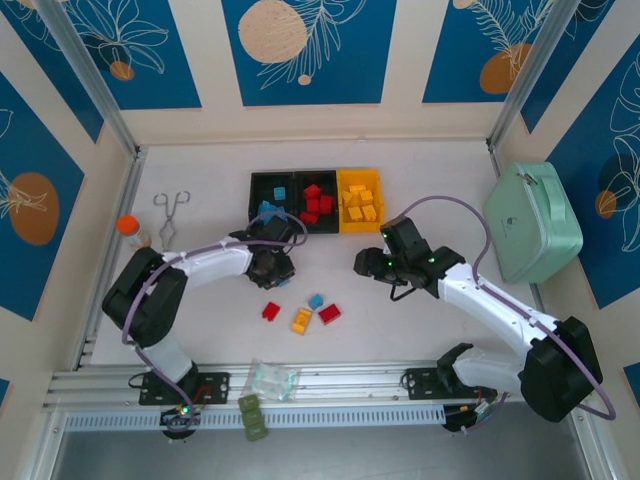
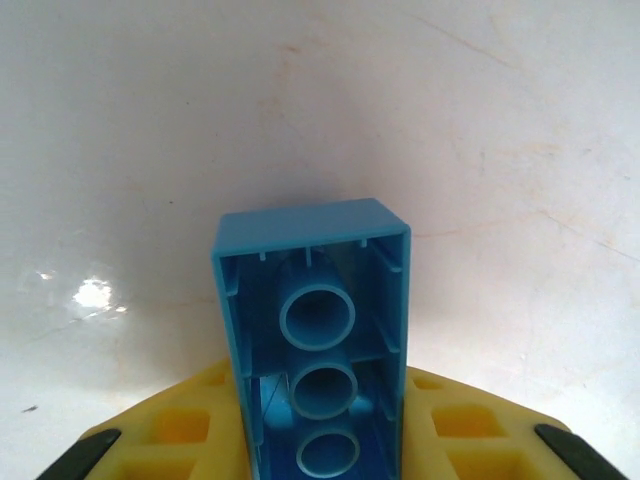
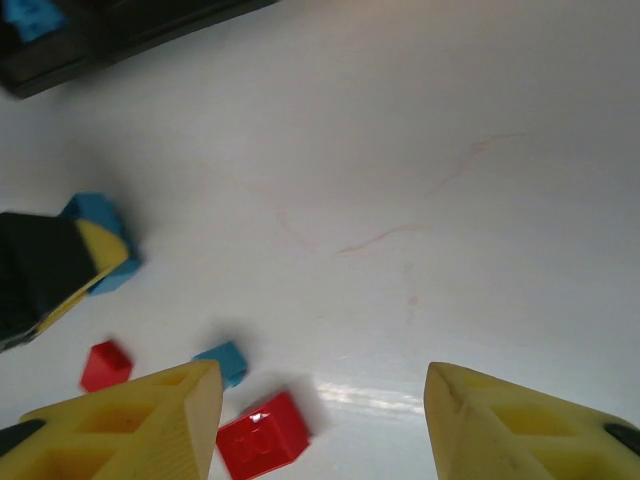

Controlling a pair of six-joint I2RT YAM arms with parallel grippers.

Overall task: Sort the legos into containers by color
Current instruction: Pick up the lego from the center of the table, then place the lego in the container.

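My left gripper (image 2: 318,392) is shut on a light blue lego (image 2: 315,300), whose hollow underside faces the wrist camera just above the white table. From above, the left gripper (image 1: 274,272) sits in front of the containers: a black bin (image 1: 256,183) with blue legos, a black bin (image 1: 316,186) with red ones, and a yellow bin (image 1: 360,176) with yellow ones. My right gripper (image 3: 320,400) stands open over bare table, and from above it (image 1: 364,265) lies to the right of the left one. Loose on the table lie a red lego (image 1: 270,311), a yellow lego (image 1: 301,320), a blue lego (image 1: 315,301) and a red lego (image 1: 329,314).
A mint-green case (image 1: 533,220) stands at the right wall. Metal tongs (image 1: 170,215) and an orange-capped bottle (image 1: 130,230) lie at the left. A clear plastic bag (image 1: 270,380) rests on the near rail. Another blue lego (image 1: 268,211) sits at the left bin's front edge.
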